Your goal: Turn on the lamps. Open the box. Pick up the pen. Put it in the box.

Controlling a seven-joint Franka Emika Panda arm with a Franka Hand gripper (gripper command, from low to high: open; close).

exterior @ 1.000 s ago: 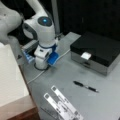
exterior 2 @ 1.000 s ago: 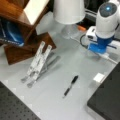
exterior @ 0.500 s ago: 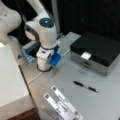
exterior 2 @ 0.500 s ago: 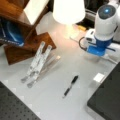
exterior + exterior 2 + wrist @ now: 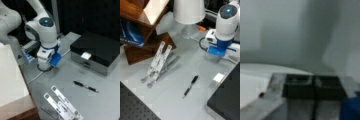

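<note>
The box (image 5: pixel 96 51) stands closed at a front view's right, black lid down, white tab (image 5: pixel 85 55) on its front; another front view shows its corner (image 5: pixel 227 100). The pen (image 5: pixel 85 86) lies on the table in front of it, also seen as the pen (image 5: pixel 190 86), with nothing touching it. One white lamp (image 5: pixel 188 12) stands unlit at the back. My gripper (image 5: pixel 44 67) points down at the table next to the lamp's base (image 5: pixel 191 31), far from pen and box. In the wrist view my gripper (image 5: pixel 314 87) is shut and empty.
Two white perforated strips (image 5: pixel 62 105) rest on a stand, also seen as strips (image 5: pixel 157 61). A wooden shelf (image 5: pixel 142 30) stands at a front view's left. A dark cable (image 5: pixel 202 43) loops by the gripper. A small orange part (image 5: pixel 201 28) lies behind it.
The lamp's shade and the table around it look no brighter than before. My gripper has stayed almost in place beside the lamp's base. Pen and box have not moved.
</note>
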